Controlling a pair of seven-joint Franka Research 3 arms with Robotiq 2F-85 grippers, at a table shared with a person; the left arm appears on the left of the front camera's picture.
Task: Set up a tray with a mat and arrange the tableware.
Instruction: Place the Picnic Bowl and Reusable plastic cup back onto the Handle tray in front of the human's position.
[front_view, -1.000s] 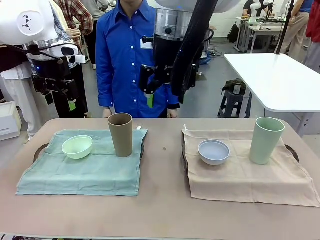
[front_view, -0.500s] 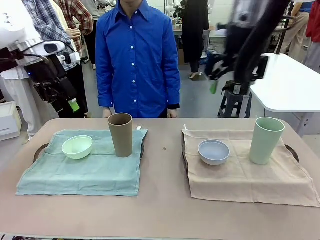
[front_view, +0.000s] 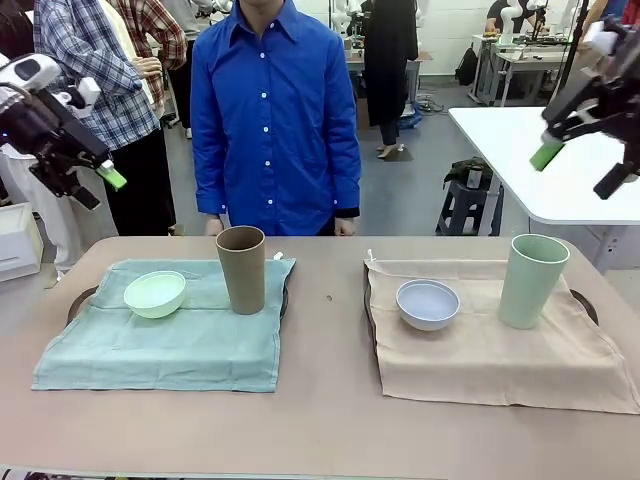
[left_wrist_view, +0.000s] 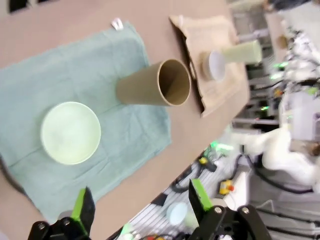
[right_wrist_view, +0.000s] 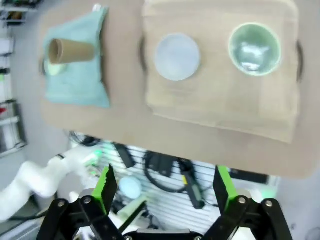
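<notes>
Two mats are lying on the surface (front_view: 320, 420): the left mat (front_view: 160, 345) is carrying a bowl (front_view: 154, 294) left of a cup (front_view: 241, 268); the right mat (front_view: 500, 350) is carrying a second bowl (front_view: 427, 303) left of a second cup (front_view: 532, 279).

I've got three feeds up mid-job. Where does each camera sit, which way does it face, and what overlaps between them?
Front view: fixed between the arms, facing the person across the table; left gripper and right gripper raised at the edges.
Left wrist view: high, looking down on the mint green bowl and tan-brown cup; own fingers open.
Right wrist view: overhead, above the light blue bowl and pale green cup; own fingers open.
Shared: all show both mats' tableware.
</notes>
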